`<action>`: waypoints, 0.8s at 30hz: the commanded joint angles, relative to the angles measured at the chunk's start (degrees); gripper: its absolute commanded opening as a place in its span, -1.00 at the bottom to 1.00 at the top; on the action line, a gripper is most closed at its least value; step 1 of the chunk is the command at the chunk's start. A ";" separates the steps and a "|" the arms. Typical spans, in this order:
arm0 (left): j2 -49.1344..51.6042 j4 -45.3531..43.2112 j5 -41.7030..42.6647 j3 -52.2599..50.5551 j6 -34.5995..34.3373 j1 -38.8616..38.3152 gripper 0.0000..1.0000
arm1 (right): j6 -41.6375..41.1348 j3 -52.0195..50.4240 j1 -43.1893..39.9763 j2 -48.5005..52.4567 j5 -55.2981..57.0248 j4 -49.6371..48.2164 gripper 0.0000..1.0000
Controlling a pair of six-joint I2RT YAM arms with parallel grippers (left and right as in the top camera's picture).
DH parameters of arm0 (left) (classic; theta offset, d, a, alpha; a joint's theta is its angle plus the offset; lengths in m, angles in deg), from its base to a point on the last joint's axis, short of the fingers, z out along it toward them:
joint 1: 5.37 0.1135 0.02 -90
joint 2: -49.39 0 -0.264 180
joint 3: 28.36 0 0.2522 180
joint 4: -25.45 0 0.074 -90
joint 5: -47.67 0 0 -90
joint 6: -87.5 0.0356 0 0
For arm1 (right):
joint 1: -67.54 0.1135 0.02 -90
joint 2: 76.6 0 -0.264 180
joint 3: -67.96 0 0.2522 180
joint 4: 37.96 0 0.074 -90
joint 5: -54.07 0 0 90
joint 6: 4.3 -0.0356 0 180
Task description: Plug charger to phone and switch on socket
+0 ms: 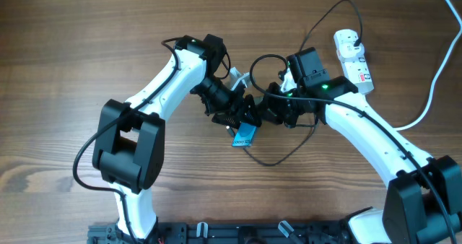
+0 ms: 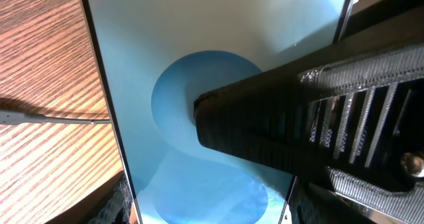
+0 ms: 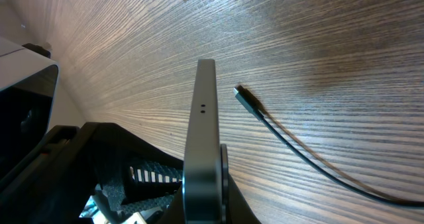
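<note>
Phone (image 1: 244, 136) in a two-sided grip near the middle of the wood-grain counter (image 1: 86, 42). The left tool (image 1: 234, 118) stood partly open, clamped across the flat slab's width. Its wrist camera showed a black finger (image 2: 278, 118) with a ribbed, mesh-like pad lying over the glossy teal-blue glass, where paler and deeper blue rounded shapes curved. The right tool (image 1: 261, 114) was closed almost fully. Its wrist view looked along the phone's thin, satin-grey metal edge, which was pierced by two tiny holes and rose between dark shapes at the bottom of the frame. The tool appeared to pinch the phone by its thickness. Whether the phone touched the counter could not be told.

The charger (image 1: 273, 164), a thin black cable, curled in loose loops around the spot where the two tools met and trailed off toward the far right corner. Its small plug tip (image 3: 242, 95) lay on the bare wood just beside the phone's edge, apart from it and not inserted. The socket (image 1: 354, 60), a short white oblong strip with small red marks, lay at an angle near the far right corner. A thick white cord (image 1: 433, 89) snaked beside it toward the right edge.
</note>
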 commanded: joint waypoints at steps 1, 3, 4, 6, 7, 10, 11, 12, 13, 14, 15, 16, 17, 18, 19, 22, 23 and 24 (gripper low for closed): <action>-1.70 -0.20 2.01 1.29 0.70 -0.57 0.06 | -1.03 0.20 1.03 0.39 -1.55 -0.81 -0.91; -1.70 -0.20 2.01 1.29 0.70 -0.48 0.22 | 0.04 0.20 0.59 0.39 -1.77 -0.83 -0.91; -1.70 -0.17 2.03 1.29 0.70 -0.31 0.41 | 0.81 0.20 0.20 0.37 -2.14 -0.83 -0.91; -1.70 -0.20 3.37 1.29 0.68 0.26 0.67 | 3.08 0.20 -0.87 0.37 -5.09 -1.51 -0.92; -1.70 -0.17 5.25 1.29 0.70 0.81 0.69 | 4.13 0.20 -1.60 0.37 -6.73 -1.68 -0.91; -1.70 -0.17 10.12 1.29 0.72 2.73 0.76 | 6.67 0.20 -3.80 0.37 -11.06 -1.86 -0.91; -1.70 -0.17 11.91 1.29 0.72 3.52 0.77 | 7.52 0.20 -4.39 0.37 -12.37 -2.03 -0.91; -1.70 -0.15 14.27 1.29 0.72 4.37 0.77 | 7.98 0.20 -5.14 0.37 -13.49 -2.12 -0.91; -1.70 -0.13 16.74 1.29 0.72 5.14 0.76 | 8.66 0.20 -5.79 0.37 -14.67 -2.38 -0.91; -1.70 0.02 19.47 1.29 0.72 5.79 0.75 | 9.03 0.20 -6.45 0.37 -16.11 -3.02 -0.91; -1.70 0.04 21.79 1.29 0.74 6.27 0.72 | 9.01 0.20 -6.91 0.37 -17.03 -3.54 -0.91; -1.70 0.04 23.98 1.29 0.74 6.62 0.68 | 8.98 0.20 -7.28 0.37 -18.14 -4.52 -0.91; -1.70 0.04 25.83 1.29 0.74 6.78 0.64 | 8.90 0.20 -7.65 0.37 -20.22 -6.54 -0.91; -1.70 0.02 28.81 1.29 0.74 6.82 0.56 | 8.57 0.20 -7.89 0.37 -22.38 -9.18 -0.91; -1.70 0.02 30.67 1.29 0.74 6.82 0.50 | 7.45 0.20 -8.02 0.37 -23.85 -11.47 -0.91; -1.70 0.04 37.70 1.29 0.72 6.82 0.25 | 3.08 0.20 -8.11 0.37 -25.44 -18.21 -0.92; -1.70 0.04 40.26 1.29 0.74 6.82 0.18 | 1.99 0.20 -8.09 0.37 -25.44 -19.71 -0.91; -1.70 0.22 41.03 1.31 0.44 6.80 0.05 | 1.05 0.20 -8.09 0.37 -25.44 -20.90 -0.91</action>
